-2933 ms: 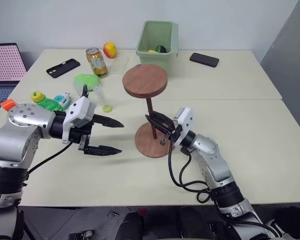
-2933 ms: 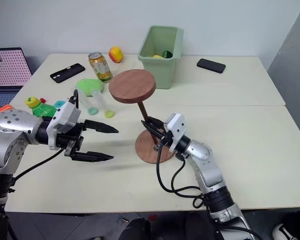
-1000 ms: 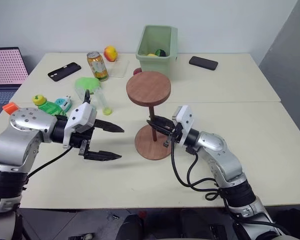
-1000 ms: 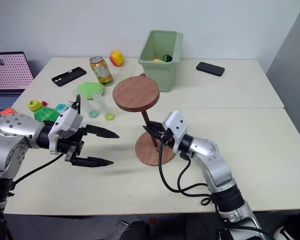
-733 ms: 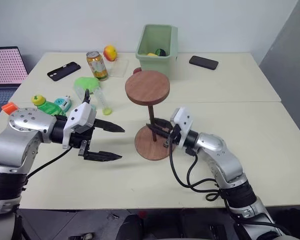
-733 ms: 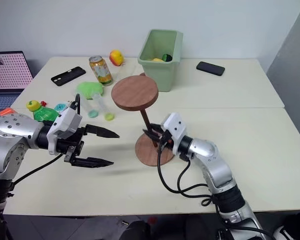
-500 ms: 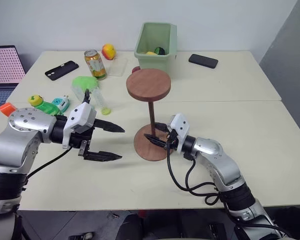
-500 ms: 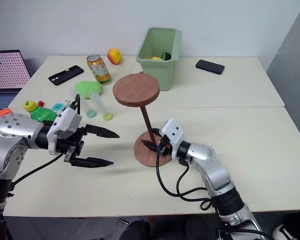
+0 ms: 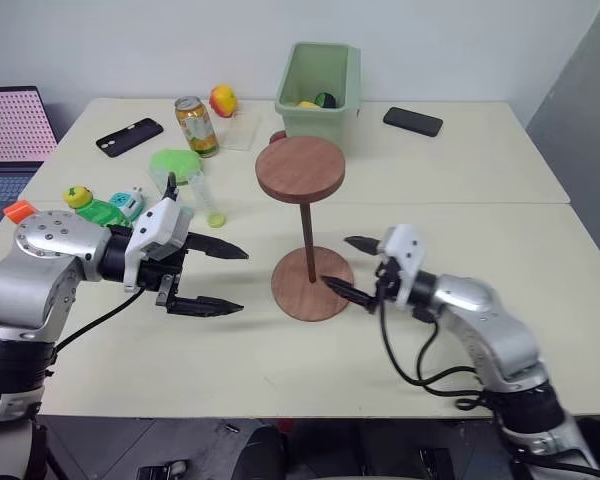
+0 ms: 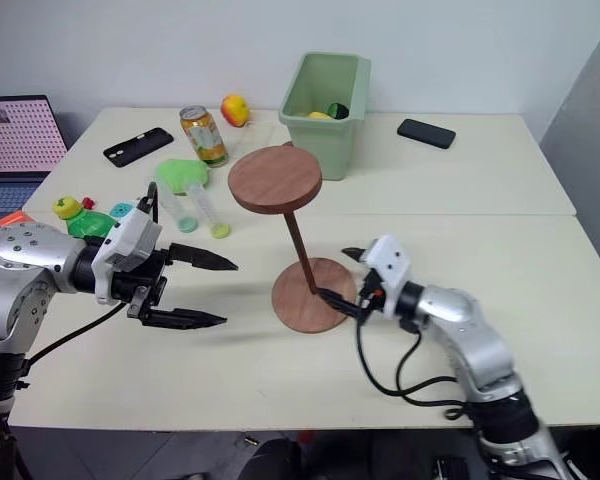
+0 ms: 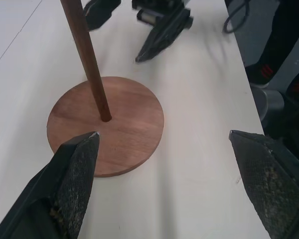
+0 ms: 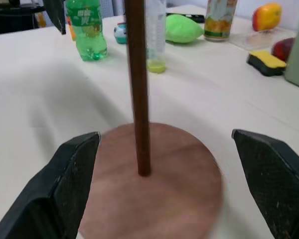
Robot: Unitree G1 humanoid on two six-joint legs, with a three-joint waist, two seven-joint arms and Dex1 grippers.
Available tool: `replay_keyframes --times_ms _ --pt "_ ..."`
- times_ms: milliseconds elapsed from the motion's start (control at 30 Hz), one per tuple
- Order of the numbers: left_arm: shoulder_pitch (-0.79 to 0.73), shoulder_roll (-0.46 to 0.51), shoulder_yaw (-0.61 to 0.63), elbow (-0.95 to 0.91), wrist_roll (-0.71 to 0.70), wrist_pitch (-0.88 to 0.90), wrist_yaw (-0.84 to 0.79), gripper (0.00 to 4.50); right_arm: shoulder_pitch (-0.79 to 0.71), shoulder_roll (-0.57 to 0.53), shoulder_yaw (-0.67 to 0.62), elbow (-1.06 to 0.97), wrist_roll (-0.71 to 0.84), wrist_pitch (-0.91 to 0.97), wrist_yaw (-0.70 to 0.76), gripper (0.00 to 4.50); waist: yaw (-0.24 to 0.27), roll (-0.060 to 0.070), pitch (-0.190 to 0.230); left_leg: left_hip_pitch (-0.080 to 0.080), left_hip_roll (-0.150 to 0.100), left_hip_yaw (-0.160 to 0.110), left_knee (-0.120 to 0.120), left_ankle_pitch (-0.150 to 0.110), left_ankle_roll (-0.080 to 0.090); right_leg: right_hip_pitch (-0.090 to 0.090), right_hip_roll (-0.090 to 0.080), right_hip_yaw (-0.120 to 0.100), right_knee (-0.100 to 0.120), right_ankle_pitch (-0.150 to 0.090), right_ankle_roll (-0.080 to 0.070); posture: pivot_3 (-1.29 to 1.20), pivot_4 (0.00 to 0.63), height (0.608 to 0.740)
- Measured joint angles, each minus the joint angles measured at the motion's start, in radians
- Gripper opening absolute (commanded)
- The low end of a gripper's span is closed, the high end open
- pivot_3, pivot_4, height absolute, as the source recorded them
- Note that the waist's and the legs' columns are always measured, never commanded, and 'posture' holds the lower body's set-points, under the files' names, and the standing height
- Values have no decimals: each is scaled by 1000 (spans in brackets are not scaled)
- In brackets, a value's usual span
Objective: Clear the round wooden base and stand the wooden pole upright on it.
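**Between the two claws, the pole stands in the base**

Between the right gripper [image 9: 360, 266] and the left gripper [image 9: 218, 278] sits the round wooden base [image 9: 313, 283], flat on the table [image 9: 460, 200], with nothing lying on it but the wooden pole [image 9: 306, 236]. The pole stands with its foot in the base's centre hole and its disc end on top; the right eye view shows it leaning slightly.

The right claw is spread wide and holds nothing. Its fingertips lie just beside the base's rim, apart from the rod, which its wrist view shows standing free between its two fingers. The left claw is spread too and empty, hovering on the far side of the base from the right one, well clear of the wood.

Beyond the left claw lie a clear plastic tube [image 9: 201, 196], a green bottle [image 9: 92, 205], a drink can [image 9: 192, 126] and a black phone [image 9: 127, 137]; farther back stands a green bin [image 9: 320, 80].

The step in hand looks like the letting-go after seating the pole. The task seems all but done. What the next move calls for is a clean retreat: the right claw should draw away without brushing rod or base, since the top-heavy disc could tip the pole at a small knock.
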Motion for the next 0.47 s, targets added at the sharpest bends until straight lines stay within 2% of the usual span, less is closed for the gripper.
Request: replay_keyframes --times_ms 333,467 --pt "-22 6 0 25 -6 23 -22 4351 -1 -368 -222 -148 293 187 253 4466 2 0 2 -2 0 2 1 0 1 0 0 -2 -1 0 0 0 150 740" --pt "-22 22 0 26 -7 27 -35 4351 -12 -433 -242 -145 322 189 303 4466 2 0 3 -2 0 2 1 0 1 0 0 -2 -1 0 0 0 150 740"
